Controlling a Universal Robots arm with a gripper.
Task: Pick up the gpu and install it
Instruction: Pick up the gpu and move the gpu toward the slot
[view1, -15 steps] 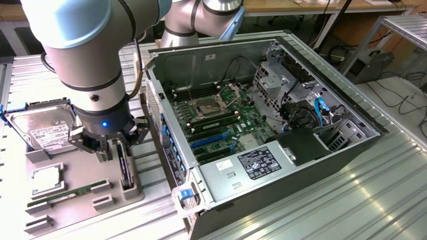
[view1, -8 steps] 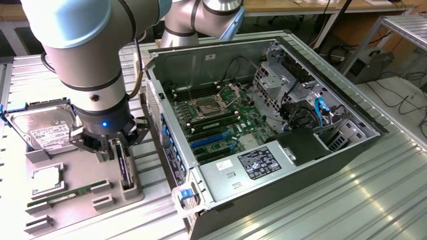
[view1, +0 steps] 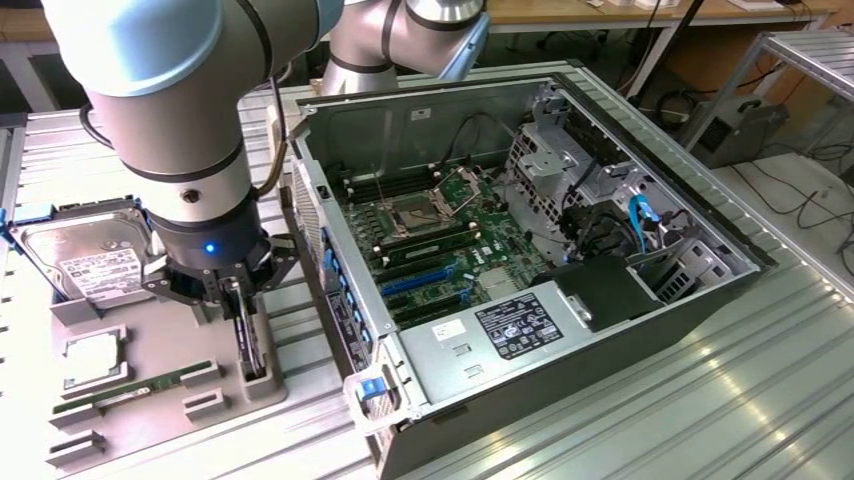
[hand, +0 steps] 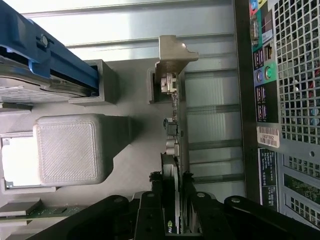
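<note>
The gpu (view1: 248, 350), a thin black card, stands on edge in a slot of the grey holder tray (view1: 174, 400) at the exterior view's left. My gripper (view1: 238, 300) is lowered straight onto the card's upper edge and straddles it. In the wrist view the gpu (hand: 175, 130) runs away from the gripper (hand: 173, 182), with its silver bracket end seated in a grey support post (hand: 172, 52). The open computer case (view1: 534, 250) lies on its side just to the exterior view's right of the tray, motherboard and blue expansion slots (view1: 414, 283) exposed.
On the same tray lie a silver hard drive (view1: 94, 265) in a blue caddy (hand: 50, 60), a square processor (view1: 87, 357) and a green memory stick (view1: 127, 392). The case's rear panel (hand: 285, 100) stands close beside the card. Ribbed metal tabletop (view1: 694, 400) extends to the exterior view's right.
</note>
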